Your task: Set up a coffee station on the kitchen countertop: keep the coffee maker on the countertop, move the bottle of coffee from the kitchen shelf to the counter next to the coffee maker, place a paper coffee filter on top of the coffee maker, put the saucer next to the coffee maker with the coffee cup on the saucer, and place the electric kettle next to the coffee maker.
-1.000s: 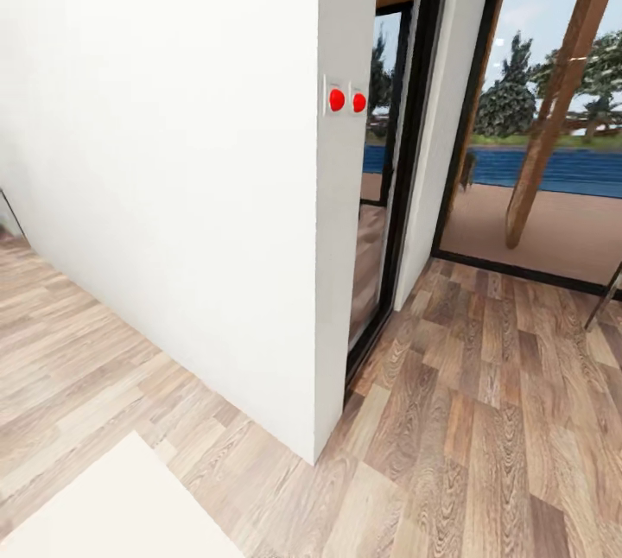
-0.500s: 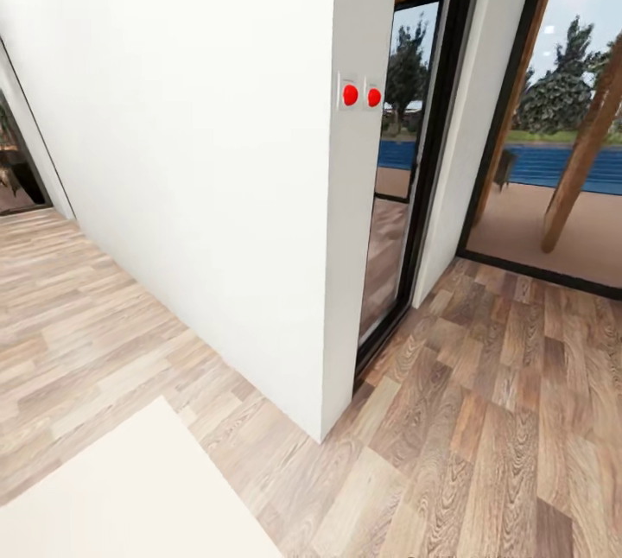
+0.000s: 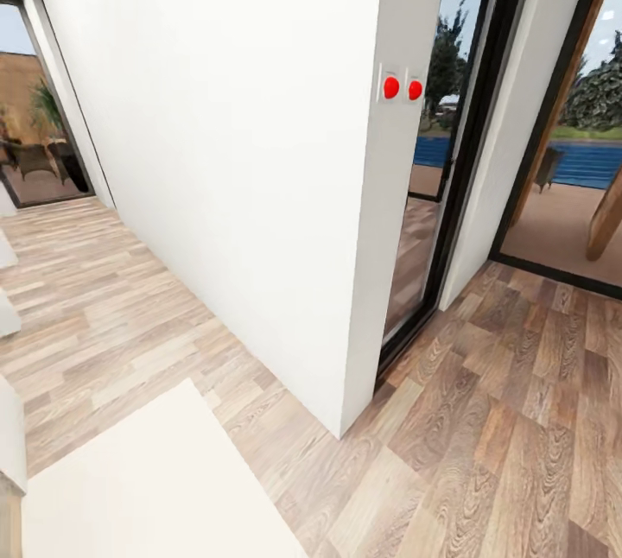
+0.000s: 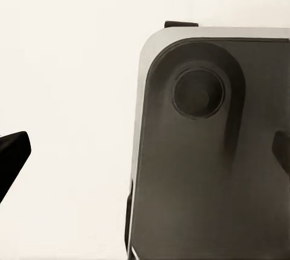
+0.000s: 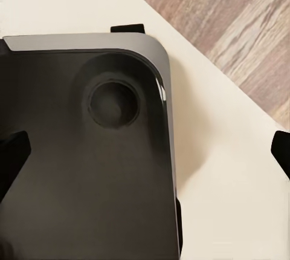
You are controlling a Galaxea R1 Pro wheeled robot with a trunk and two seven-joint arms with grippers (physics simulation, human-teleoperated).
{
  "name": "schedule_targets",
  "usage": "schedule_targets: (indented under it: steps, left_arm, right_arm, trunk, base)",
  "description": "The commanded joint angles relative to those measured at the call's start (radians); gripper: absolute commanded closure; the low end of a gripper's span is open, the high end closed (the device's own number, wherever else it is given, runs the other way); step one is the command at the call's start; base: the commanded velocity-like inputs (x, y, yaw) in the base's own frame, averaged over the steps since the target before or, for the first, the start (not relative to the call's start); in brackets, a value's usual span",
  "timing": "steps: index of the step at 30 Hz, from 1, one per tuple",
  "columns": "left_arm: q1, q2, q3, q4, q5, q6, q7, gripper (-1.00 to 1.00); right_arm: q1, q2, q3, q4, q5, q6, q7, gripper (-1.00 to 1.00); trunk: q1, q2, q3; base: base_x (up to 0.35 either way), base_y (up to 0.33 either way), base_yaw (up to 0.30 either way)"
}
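The coffee maker, bottle of coffee, paper filter, saucer, cup, kettle, countertop and shelf are all out of view. In the left wrist view my left gripper [image 4: 145, 154] is open, its black fingertips [image 4: 12, 154] far apart with nothing between them, over a dark grey rounded robot panel [image 4: 211, 169] and a cream surface [image 4: 66, 60]. My right gripper [image 5: 145, 151] is open too, hanging over the same kind of dark panel [image 5: 78, 169], the cream surface [image 5: 223, 151] and wood floor [image 5: 241, 18].
A white wall [image 3: 216, 152] ends in a corner [image 3: 380, 264] carrying two red switches [image 3: 403, 88]. Black-framed glass doors [image 3: 432, 221] stand to its right, an opening to a patio [image 3: 34, 143] at far left. Wood floor [image 3: 501, 420] spreads around a cream flat surface [image 3: 147, 489].
The camera has turned left, so the wall corner and switches have slid right in the picture. The patio opening at far left has come further into view.
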Motion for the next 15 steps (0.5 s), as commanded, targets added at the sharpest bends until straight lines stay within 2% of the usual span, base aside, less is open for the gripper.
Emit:
schedule_targets:
  steps: [1, 8, 15]
  left_arm:
    - [0.000, 0.000, 0.001, 0.000, 0.006, -0.003, 0.000, -1.00]
    - [0.000, -0.001, 0.000, 0.000, 0.005, -0.004, -0.001, -1.00]
    - [0.000, -0.004, -0.002, -0.001, -0.018, -0.002, -0.001, -1.00]
  right_arm:
    - [0.000, 0.000, -0.007, 0.000, -0.002, -0.004, 0.001, -1.00]
    - [0.000, 0.000, -0.008, 0.000, -0.002, -0.004, 0.002, -1.00]
    - [0.000, 0.003, -0.006, 0.001, -0.001, -0.003, 0.002, -1.00]
  trunk:
    - [0.000, 0.000, -0.002]
    - [0.000, 0.000, -0.009]
    - [0.000, 0.000, -0.017]
  base:
    - [0.000, 0.000, 0.215]
    - [-0.016, -0.012, 0.215]
    - [-0.163, -0.173, 0.215]
